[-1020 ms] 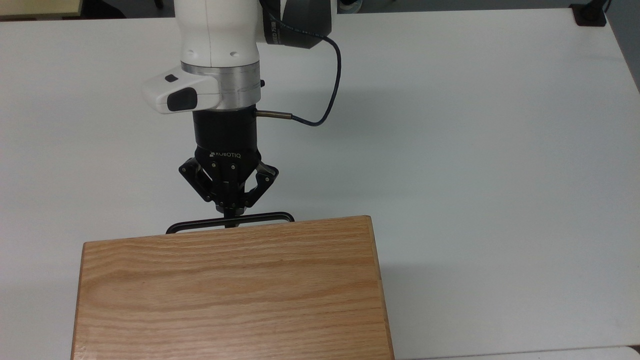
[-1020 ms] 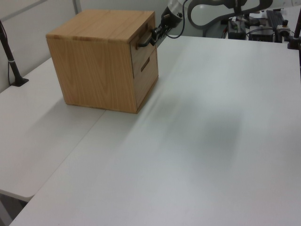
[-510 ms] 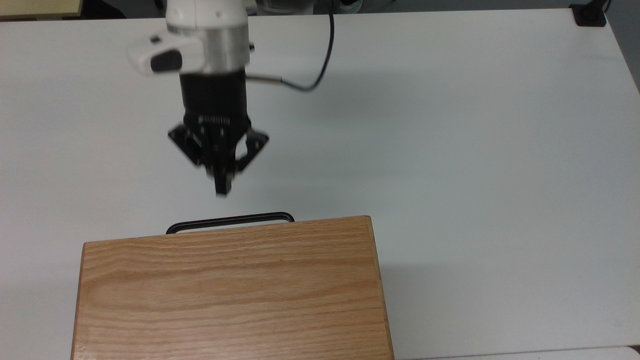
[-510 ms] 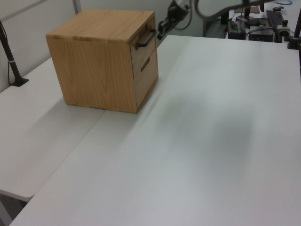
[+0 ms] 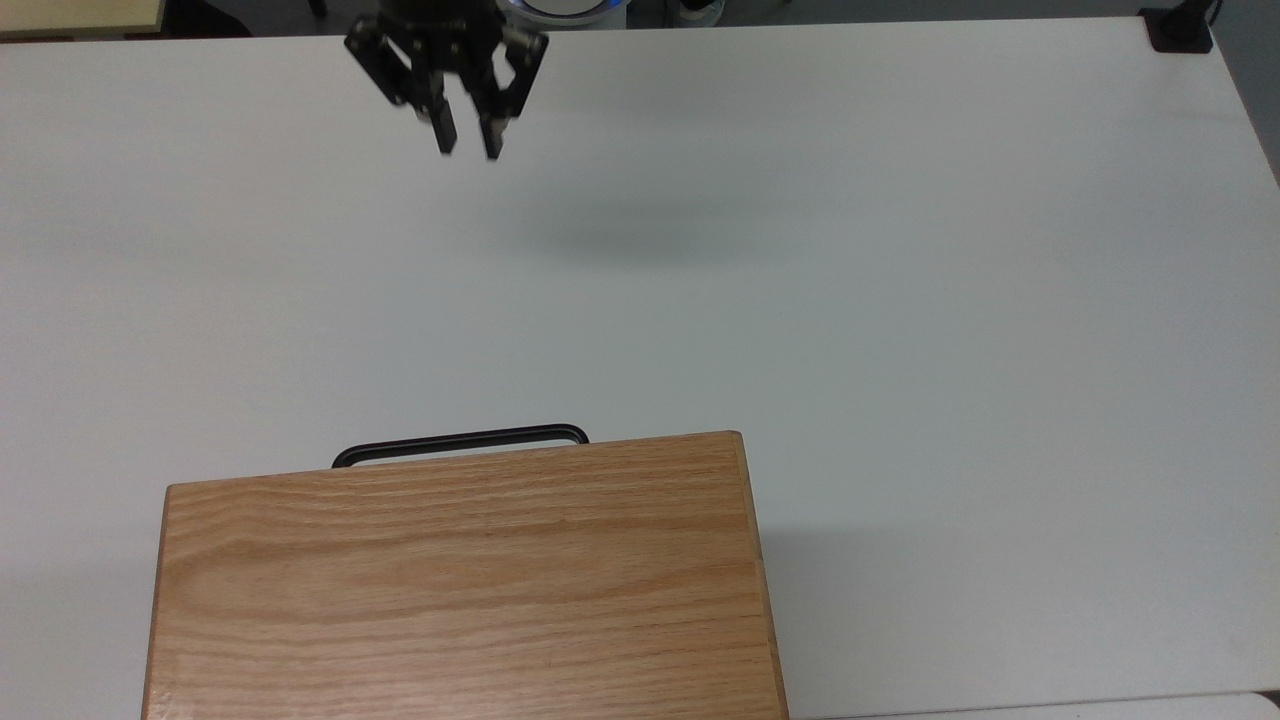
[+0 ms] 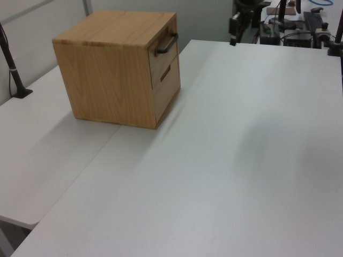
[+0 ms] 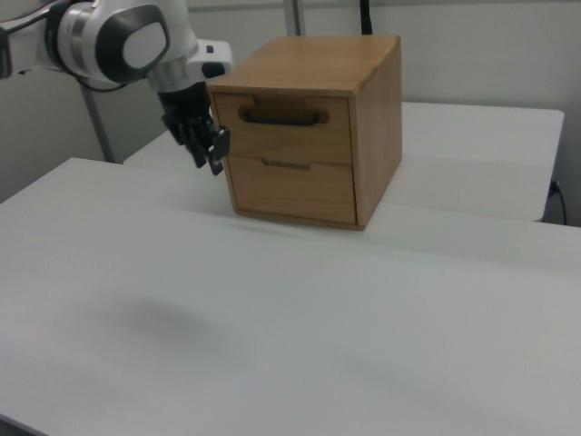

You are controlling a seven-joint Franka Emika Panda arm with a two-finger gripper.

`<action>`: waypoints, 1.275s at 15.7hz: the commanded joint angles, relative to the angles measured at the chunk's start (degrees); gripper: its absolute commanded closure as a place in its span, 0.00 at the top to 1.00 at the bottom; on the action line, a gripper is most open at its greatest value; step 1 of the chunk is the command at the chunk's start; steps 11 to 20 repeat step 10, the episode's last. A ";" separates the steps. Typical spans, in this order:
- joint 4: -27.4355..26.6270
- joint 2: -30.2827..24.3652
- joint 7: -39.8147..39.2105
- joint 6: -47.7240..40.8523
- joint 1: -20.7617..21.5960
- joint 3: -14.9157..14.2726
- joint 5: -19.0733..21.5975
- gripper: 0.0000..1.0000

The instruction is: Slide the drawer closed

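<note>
On the white table (image 5: pixel 900 250) sits the oak cabinet (image 5: pixel 460 580), its top drawer (image 7: pixel 289 127) pushed flush, black handle (image 5: pixel 460 443) outward. My gripper (image 5: pixel 467 145) hangs well apart from it, fingers slightly parted, holding nothing.

Premises present as a robotics laboratory or test room. A white robot arm (image 7: pixel 118 41) operates over a set of plain white tables (image 5: pixel 900 300) pushed edge to edge, bare apart from one oak cabinet (image 6: pixel 118 67). Black clamp-mounted posts (image 6: pixel 13 69) stand at the table edges. In the left view, a cluttered bench with cables and equipment (image 6: pixel 295 24) stands beyond the table. Walls are plain and pale.
</note>
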 commanded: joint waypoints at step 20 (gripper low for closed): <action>-5.93 -5.60 -5.06 -7.74 -0.54 0.34 0.29 1.00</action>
